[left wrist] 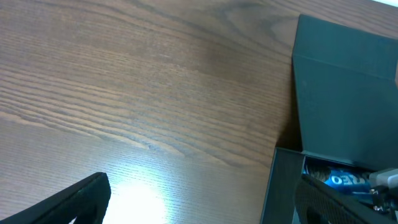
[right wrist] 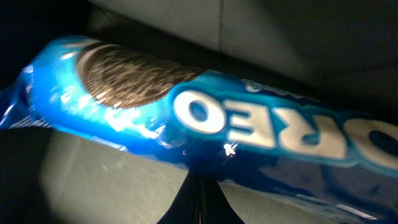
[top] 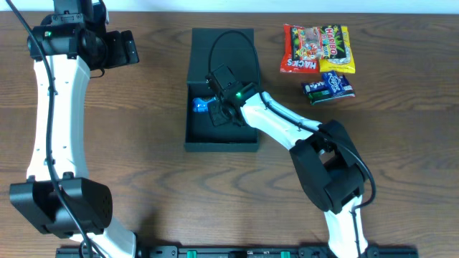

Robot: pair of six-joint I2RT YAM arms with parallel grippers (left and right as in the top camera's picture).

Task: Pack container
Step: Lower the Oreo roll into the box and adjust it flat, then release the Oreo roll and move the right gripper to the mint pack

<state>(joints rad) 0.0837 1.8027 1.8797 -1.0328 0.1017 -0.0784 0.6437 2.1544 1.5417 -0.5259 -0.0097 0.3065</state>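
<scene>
The dark container lies open at mid-table with its flap lid folded flat behind it. My right gripper reaches down inside it, shut on a blue Oreo packet. In the right wrist view the packet stretches across the frame just above the container floor, its lower edge pinched by the closed gripper. My left gripper hovers open and empty over bare wood at the far left. Its wrist view shows the left gripper, the container wall and the packet.
Three snack packets lie at the back right: a red one, a yellow one and a small dark blue one. The right arm's black cable loops over the lid.
</scene>
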